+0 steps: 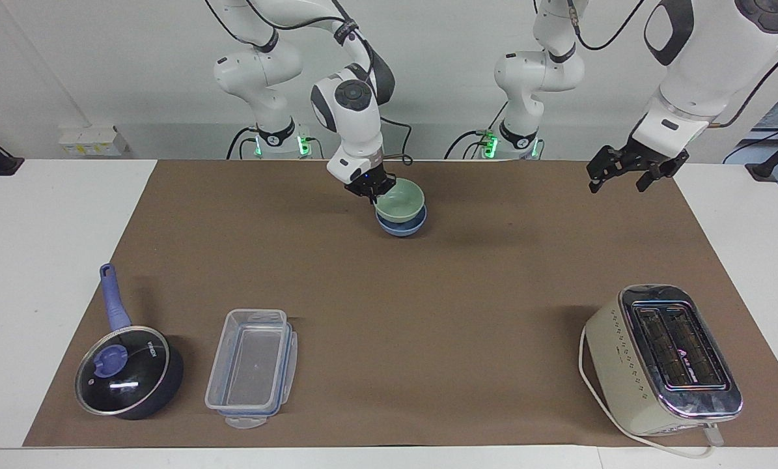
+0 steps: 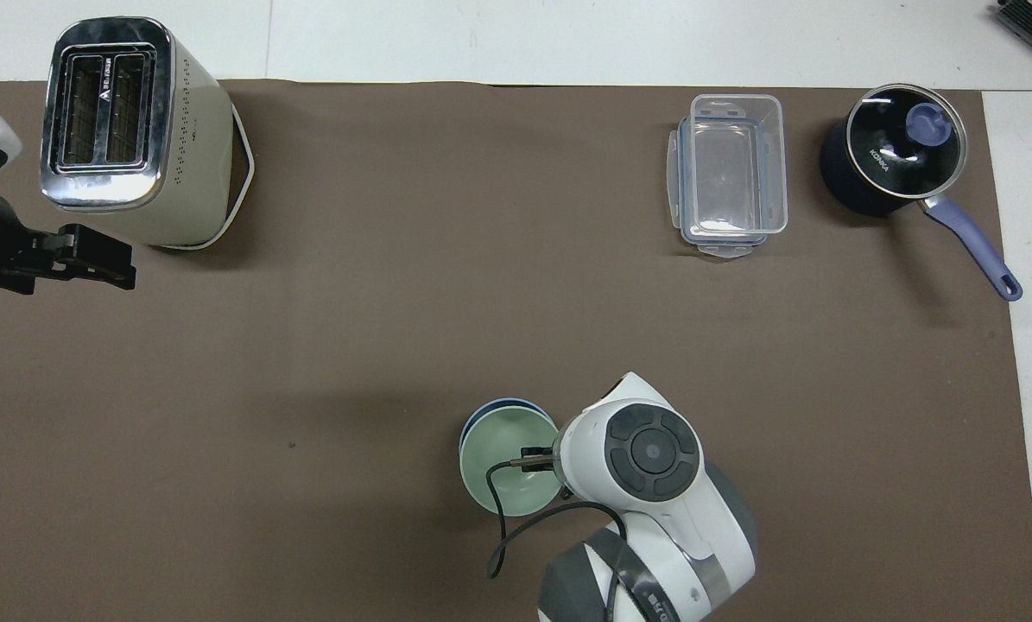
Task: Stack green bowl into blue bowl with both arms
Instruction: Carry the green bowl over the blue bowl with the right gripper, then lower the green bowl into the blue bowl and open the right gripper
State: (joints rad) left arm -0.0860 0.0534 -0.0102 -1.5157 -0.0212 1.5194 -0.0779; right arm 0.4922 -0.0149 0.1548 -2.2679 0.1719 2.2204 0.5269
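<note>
The pale green bowl (image 1: 400,200) sits inside the blue bowl (image 1: 402,227), near the robots' edge of the brown mat; only the blue bowl's rim and lower wall show. In the overhead view the green bowl (image 2: 503,458) covers nearly all of the blue bowl (image 2: 490,408). My right gripper (image 1: 373,190) is shut on the green bowl's rim at the side toward the right arm's end; its wrist hides the fingers from above. My left gripper (image 1: 615,176) hangs in the air over the mat's edge at the left arm's end and waits; it also shows in the overhead view (image 2: 105,268).
A cream toaster (image 1: 665,358) stands far from the robots at the left arm's end. A clear plastic container (image 1: 252,368) and a dark saucepan with a blue handle (image 1: 125,365) stand far from the robots at the right arm's end.
</note>
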